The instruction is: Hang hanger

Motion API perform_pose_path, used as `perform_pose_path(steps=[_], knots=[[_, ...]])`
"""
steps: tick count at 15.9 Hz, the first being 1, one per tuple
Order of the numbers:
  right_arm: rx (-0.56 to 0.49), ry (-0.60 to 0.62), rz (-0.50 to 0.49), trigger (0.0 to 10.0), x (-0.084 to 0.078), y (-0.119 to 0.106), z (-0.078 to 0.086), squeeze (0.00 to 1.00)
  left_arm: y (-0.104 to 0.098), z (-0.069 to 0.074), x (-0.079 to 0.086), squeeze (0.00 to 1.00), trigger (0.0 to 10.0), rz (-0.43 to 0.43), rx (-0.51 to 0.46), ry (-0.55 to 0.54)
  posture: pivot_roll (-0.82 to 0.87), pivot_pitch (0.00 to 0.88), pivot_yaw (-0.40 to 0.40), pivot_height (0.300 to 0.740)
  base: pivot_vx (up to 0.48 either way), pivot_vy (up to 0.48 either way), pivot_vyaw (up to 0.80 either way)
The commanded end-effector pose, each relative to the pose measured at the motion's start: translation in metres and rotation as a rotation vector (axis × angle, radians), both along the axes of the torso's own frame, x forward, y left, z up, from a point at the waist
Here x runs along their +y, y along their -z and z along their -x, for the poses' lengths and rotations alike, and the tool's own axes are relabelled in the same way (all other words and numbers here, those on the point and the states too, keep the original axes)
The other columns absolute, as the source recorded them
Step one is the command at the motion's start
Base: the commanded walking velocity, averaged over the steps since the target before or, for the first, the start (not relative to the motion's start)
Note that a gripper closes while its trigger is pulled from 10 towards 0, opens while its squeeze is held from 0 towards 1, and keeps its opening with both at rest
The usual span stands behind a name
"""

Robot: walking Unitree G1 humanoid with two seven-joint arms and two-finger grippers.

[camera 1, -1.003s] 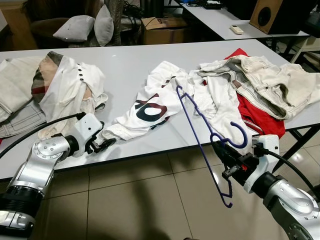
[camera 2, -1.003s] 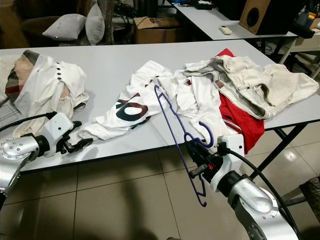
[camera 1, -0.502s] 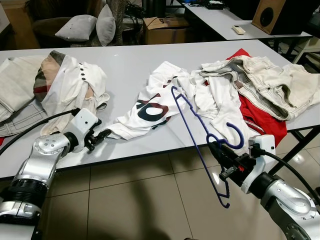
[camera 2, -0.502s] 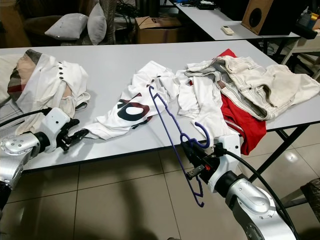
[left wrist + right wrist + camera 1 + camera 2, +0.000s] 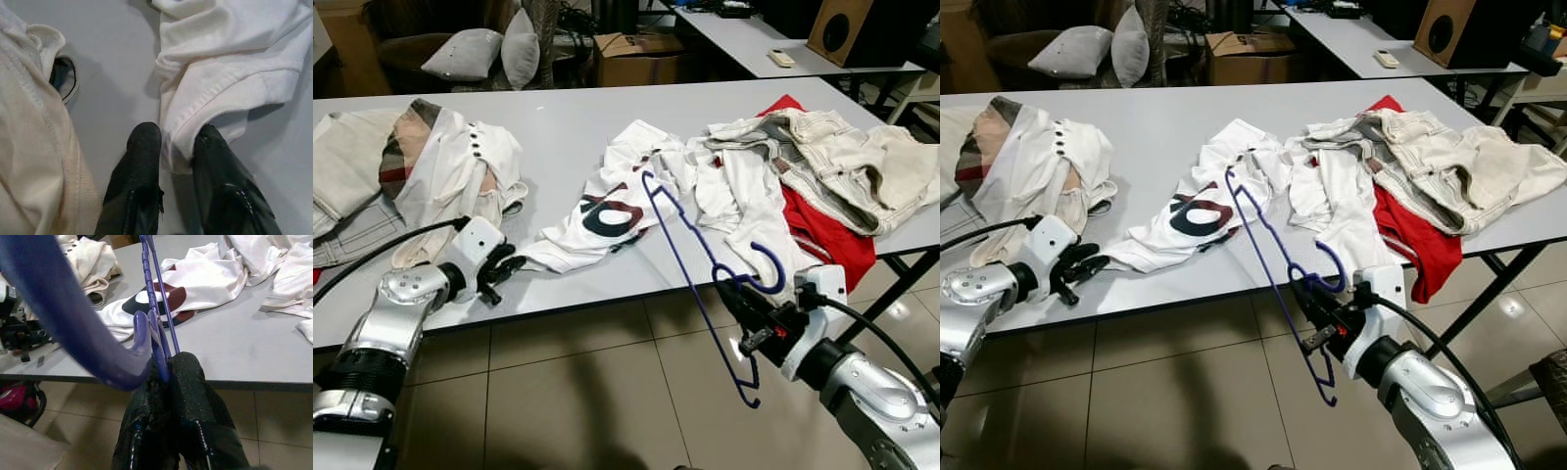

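A blue wire hanger (image 5: pixel 680 250) is held up over the table's front edge, its hook near my right gripper (image 5: pixel 736 297). That gripper is shut on the hanger's neck (image 5: pixel 156 340), just in front of the table. A white T-shirt with a dark red and black print (image 5: pixel 607 206) lies flat in the middle of the grey table (image 5: pixel 558 117). My left gripper (image 5: pixel 501 270) rests on the table at the shirt's near-left corner. Its two black fingers (image 5: pixel 144 147) are still apart around the shirt's hem (image 5: pixel 195 125).
A white and beige shirt pile (image 5: pixel 450 166) lies left of my left gripper. A white garment (image 5: pixel 744 196), cream trousers (image 5: pixel 832 162) and a red cloth (image 5: pixel 818 230) cover the table's right end. Behind stand a cardboard box (image 5: pixel 631 54), cushions (image 5: pixel 475 51) and another table (image 5: pixel 754 39).
My left gripper has drawn back a little and partly closed around the shirt's hem. My right gripper has carried the hanger slightly to the left.
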State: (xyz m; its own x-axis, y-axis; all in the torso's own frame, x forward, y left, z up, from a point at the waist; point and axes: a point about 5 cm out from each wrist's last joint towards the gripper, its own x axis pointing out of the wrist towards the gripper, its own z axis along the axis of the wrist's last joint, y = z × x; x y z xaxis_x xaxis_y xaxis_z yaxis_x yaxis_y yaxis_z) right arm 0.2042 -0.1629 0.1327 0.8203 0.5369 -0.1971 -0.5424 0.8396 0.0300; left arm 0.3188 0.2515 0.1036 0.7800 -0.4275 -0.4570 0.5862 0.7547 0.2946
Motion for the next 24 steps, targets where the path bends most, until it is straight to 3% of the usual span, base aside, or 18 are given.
perform_pose_path(steps=[1,8,10,12,14,17,19,20,21,23,24], knots=[[-0.020,-0.020,0.007,10.0,0.000,-0.003,0.001,0.00,-0.009,-0.006,-0.005,0.00,0.0,0.027,-0.045,0.009,-0.09,0.000,-0.015,0.740,0.000,0.000,0.00],[0.018,-0.168,0.019,10.0,0.001,-0.003,0.018,0.00,-0.033,-0.020,-0.030,0.00,0.0,0.195,-0.132,0.050,-0.10,0.000,-0.003,0.740,0.000,0.000,0.00],[0.041,-0.224,0.011,10.0,0.000,-0.004,0.027,0.00,-0.058,-0.033,-0.040,0.00,0.0,0.256,-0.208,0.039,-0.10,0.000,0.000,0.740,0.000,0.000,0.00],[0.053,-0.272,0.006,10.0,0.001,-0.006,0.034,0.00,-0.095,-0.049,-0.054,0.00,0.0,0.262,-0.326,0.052,-0.10,0.000,0.005,0.740,0.000,0.000,0.00],[0.044,-0.291,0.009,10.0,0.004,-0.008,0.034,0.00,-0.148,-0.060,-0.075,0.00,0.0,0.245,-0.486,0.140,-0.10,0.000,0.015,0.740,0.000,0.000,0.00],[0.000,-0.192,-0.011,10.0,0.005,-0.010,0.021,0.00,-0.165,-0.057,-0.083,0.00,0.0,0.167,-0.536,0.210,-0.10,0.000,0.013,0.740,0.000,0.000,0.00],[0.018,-0.139,0.035,10.0,0.000,-0.005,0.015,0.00,-0.173,-0.057,-0.081,0.00,0.0,0.154,-0.575,0.195,-0.10,0.000,0.011,0.740,0.000,0.000,0.00],[0.048,-0.091,0.101,10.0,-0.007,0.002,0.010,0.00,-0.182,-0.056,-0.080,0.00,0.0,0.187,-0.603,0.181,-0.10,0.000,0.010,0.740,0.000,0.000,0.00],[0.102,0.007,0.205,10.0,-0.024,0.014,-0.006,0.00,-0.201,-0.053,-0.081,0.00,0.0,0.269,-0.648,0.196,-0.11,0.000,0.013,0.740,0.000,0.000,0.00],[0.089,0.040,0.233,10.0,-0.033,0.013,-0.023,0.00,-0.214,-0.052,-0.084,0.00,0.0,0.339,-0.679,0.208,-0.11,0.000,0.014,0.740,0.000,0.000,0.00],[0.022,0.047,0.255,10.0,-0.041,0.000,-0.049,0.00,-0.232,-0.049,-0.089,0.00,0.0,0.411,-0.695,0.264,-0.11,0.000,0.020,0.740,0.000,0.000,0.00]])
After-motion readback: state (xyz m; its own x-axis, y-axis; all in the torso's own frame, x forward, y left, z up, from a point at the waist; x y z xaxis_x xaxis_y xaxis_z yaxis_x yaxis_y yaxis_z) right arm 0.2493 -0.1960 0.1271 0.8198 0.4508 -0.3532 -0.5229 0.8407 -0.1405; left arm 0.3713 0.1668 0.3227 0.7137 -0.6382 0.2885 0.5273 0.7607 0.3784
